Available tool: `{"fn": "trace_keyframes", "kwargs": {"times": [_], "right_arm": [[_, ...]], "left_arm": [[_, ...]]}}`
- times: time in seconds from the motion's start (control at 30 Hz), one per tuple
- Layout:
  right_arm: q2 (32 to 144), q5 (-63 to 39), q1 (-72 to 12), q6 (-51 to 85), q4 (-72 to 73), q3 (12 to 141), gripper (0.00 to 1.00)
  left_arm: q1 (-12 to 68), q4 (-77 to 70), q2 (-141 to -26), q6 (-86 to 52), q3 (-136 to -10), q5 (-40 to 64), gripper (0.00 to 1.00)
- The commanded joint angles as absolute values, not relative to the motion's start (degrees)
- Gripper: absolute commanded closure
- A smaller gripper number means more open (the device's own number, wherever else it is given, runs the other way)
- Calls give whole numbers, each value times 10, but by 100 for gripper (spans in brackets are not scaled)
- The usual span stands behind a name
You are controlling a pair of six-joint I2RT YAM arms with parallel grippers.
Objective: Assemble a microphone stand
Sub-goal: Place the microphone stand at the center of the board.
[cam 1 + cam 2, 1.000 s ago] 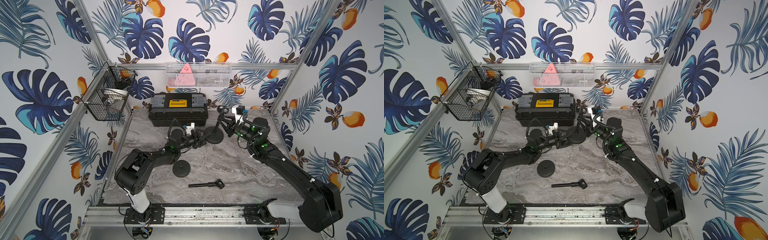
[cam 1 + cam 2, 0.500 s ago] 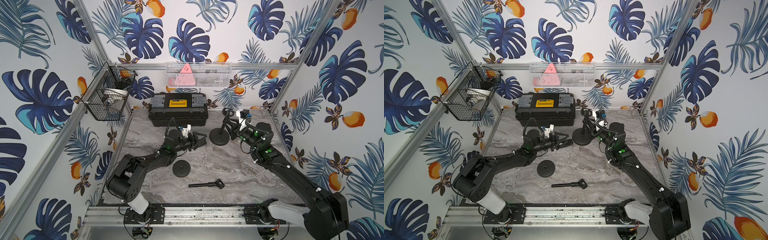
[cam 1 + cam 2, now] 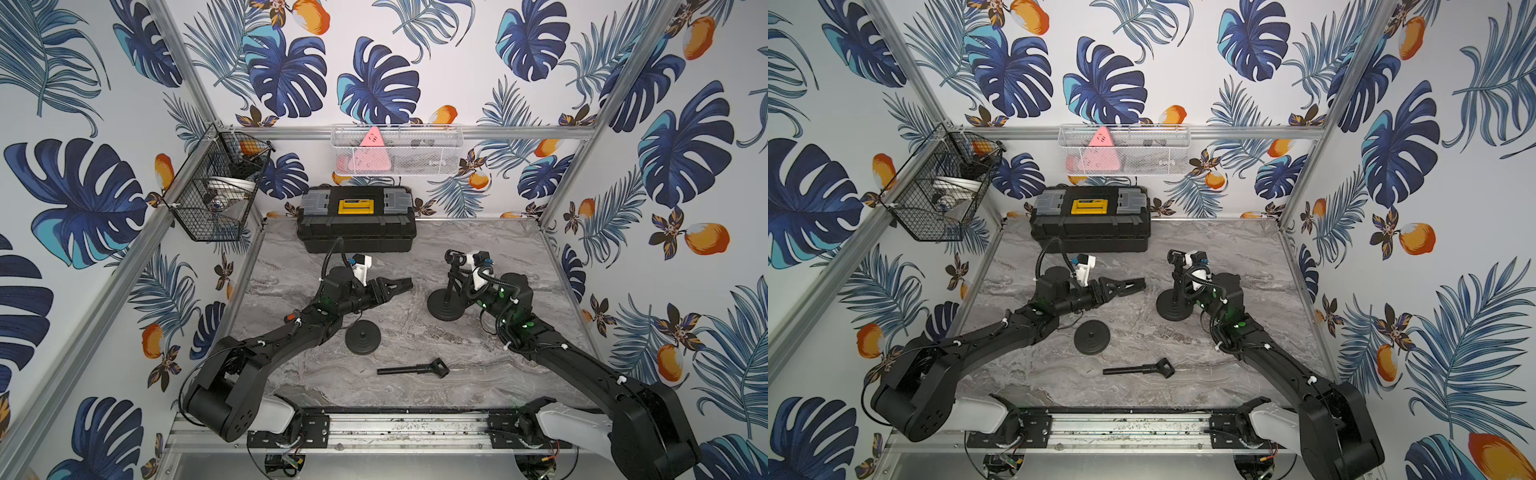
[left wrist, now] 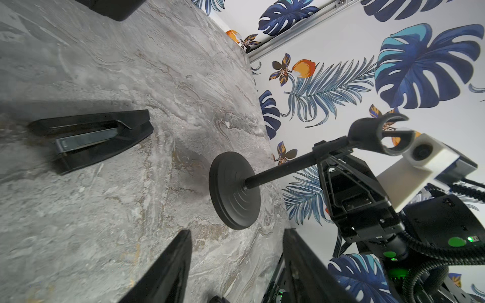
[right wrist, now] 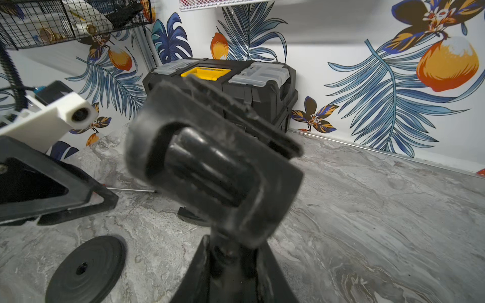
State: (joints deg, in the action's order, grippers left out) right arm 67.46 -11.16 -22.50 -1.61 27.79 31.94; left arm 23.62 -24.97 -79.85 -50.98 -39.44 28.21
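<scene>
Black metal is shifting on the marble table (image 3: pixel 490 374). The right gripper (image 4: pixel 326 154) is drawing the assembled microphone stand (image 3: pixel 446 305) away from the back middle, where both arms were huddled over it a second ago, and is parking it towards the right side. Its jaws are clenching the pole (image 4: pixel 278 169) just under the mic clip (image 4: pixel 378 133). The round base (image 4: pixel 233 191) is looking down on the table, though I cannot tell whether it is sitting fully flat.

The left gripper (image 3: pixel 405 286) is backing off, jaws standing apart and holding nothing, hovering well apart from the stand and pointing its way. That is reading like a finished joint: pole seated in base, helper letting go.

But the job is not looking over. A second base disc (image 3: pixel 363 337) is lying flat near the left arm. A loose pole with clip (image 3: pixel 411 369) is lying on its side nearer the front, apart from the disc. The black toolbox (image 3: pixel 356 226) is sitting against the back wall. My call is that the freed left gripper is being lined up for that spare pair next.
</scene>
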Motion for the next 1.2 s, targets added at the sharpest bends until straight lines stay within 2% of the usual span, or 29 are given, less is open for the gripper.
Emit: {"fn": "trace_keyframes", "kwargs": {"times": [0.0, 0.4, 0.73, 0.97, 1.17], "right_arm": [[699, -99, -226, -28, 426, 298, 85], [858, -107, -218, -76, 544, 359, 83], [971, -129, -171, -38, 613, 422, 83], [1017, -147, -148, -19, 632, 449, 82], [1036, -160, -139, -8, 650, 449, 77]], "left_arm": [[236, -213, -786, -460, -391, 261, 40], [235, -196, -789, -431, -401, 252, 40], [235, -139, -779, -387, -414, 223, 39], [235, -141, -791, -388, -421, 222, 39], [235, -146, -800, -389, -422, 222, 40]]}}
